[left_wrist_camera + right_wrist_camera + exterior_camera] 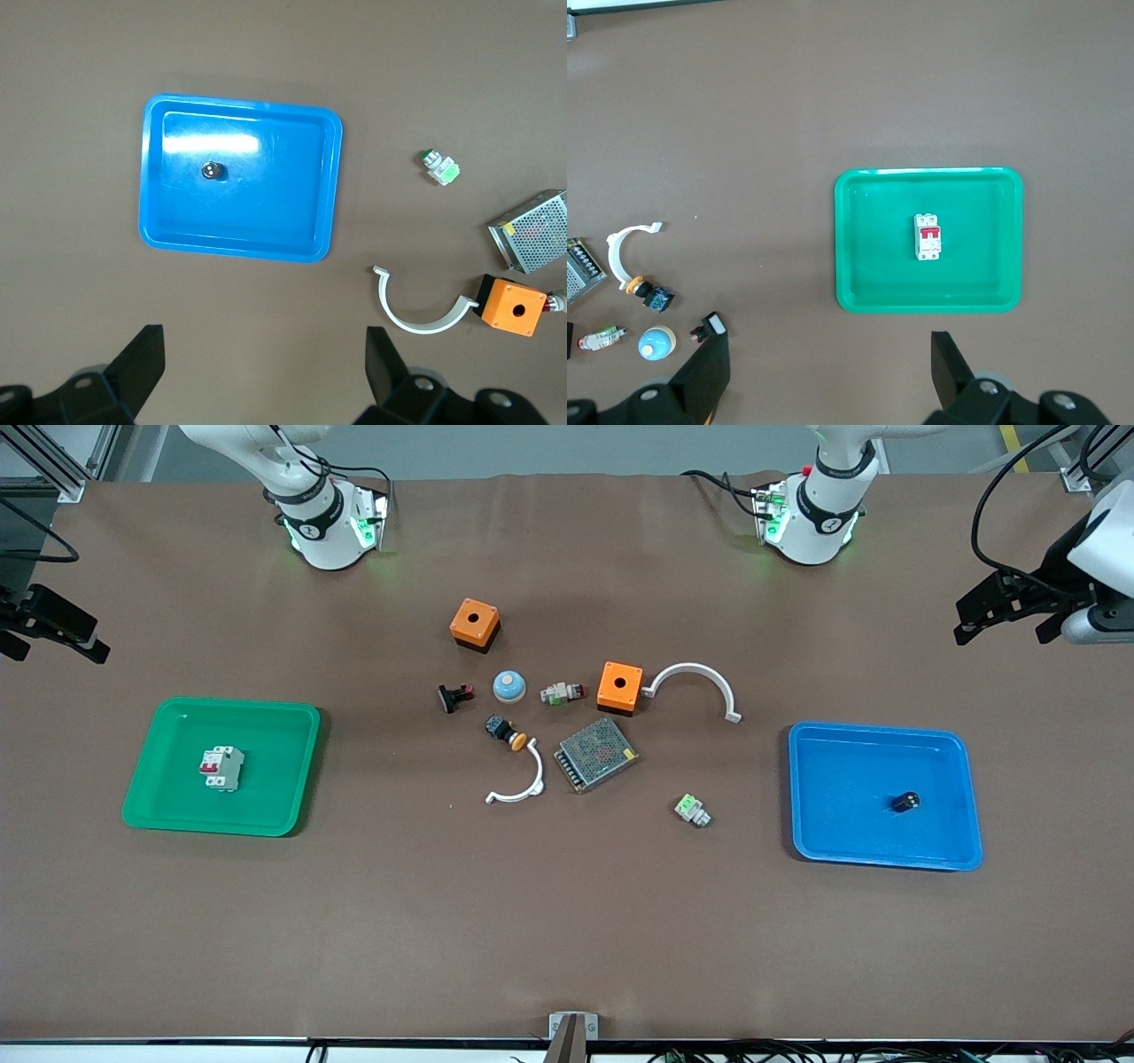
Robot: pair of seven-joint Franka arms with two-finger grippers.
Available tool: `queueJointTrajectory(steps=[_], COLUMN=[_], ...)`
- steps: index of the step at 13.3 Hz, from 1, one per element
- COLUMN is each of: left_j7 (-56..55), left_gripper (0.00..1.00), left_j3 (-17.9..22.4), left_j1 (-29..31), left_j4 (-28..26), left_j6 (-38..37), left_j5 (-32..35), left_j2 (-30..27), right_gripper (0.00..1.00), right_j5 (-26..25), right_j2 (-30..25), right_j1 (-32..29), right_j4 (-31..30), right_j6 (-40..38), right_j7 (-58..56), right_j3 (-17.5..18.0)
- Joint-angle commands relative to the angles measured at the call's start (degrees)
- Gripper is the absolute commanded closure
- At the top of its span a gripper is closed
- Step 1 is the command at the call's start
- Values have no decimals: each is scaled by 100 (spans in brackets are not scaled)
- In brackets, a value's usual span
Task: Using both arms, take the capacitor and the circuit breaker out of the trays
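The breaker (221, 768), a white block with red levers, lies in the green tray (266, 779) toward the right arm's end; the right wrist view shows the breaker (928, 237) in that tray (974, 257). The capacitor (904, 802), a tiny black cylinder, lies in the blue tray (842, 815) toward the left arm's end; the left wrist view shows the capacitor (212, 170) in its tray (266, 212). My left gripper (997, 611) (264, 372) is open and empty, raised at the left arm's end. My right gripper (49, 627) (831, 372) is open and empty, raised at the right arm's end.
Between the trays lie two orange boxes (475, 623) (619, 687), a mesh power-supply box (596, 754), two white arcs (693, 667) (532, 779), a blue dome (509, 685), a push-button (505, 732), a black-and-red switch (454, 696) and a green-and-white connector (692, 810).
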Motion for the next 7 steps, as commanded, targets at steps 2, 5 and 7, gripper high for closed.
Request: queueJointTrajectory(steps=[2, 5, 7], left_j7=[66, -5, -48], left_gripper=[0, 0, 0], left_j3=[9, 17, 17], left_j1=[158, 176, 202], left_j4=[216, 216, 216], left_j6=[-127, -136, -75], left_j5=[-59, -42, 124], left_j2=[271, 404, 640], right_gripper=[0, 0, 0], right_j5=[-394, -387, -378], right_j2=[-149, -44, 43], right_j1=[-44, -193, -272], right_j4=[-125, -125, -133], right_j6=[-35, -26, 26], right_j7=[83, 100, 100], right_j3=[56, 12, 12])
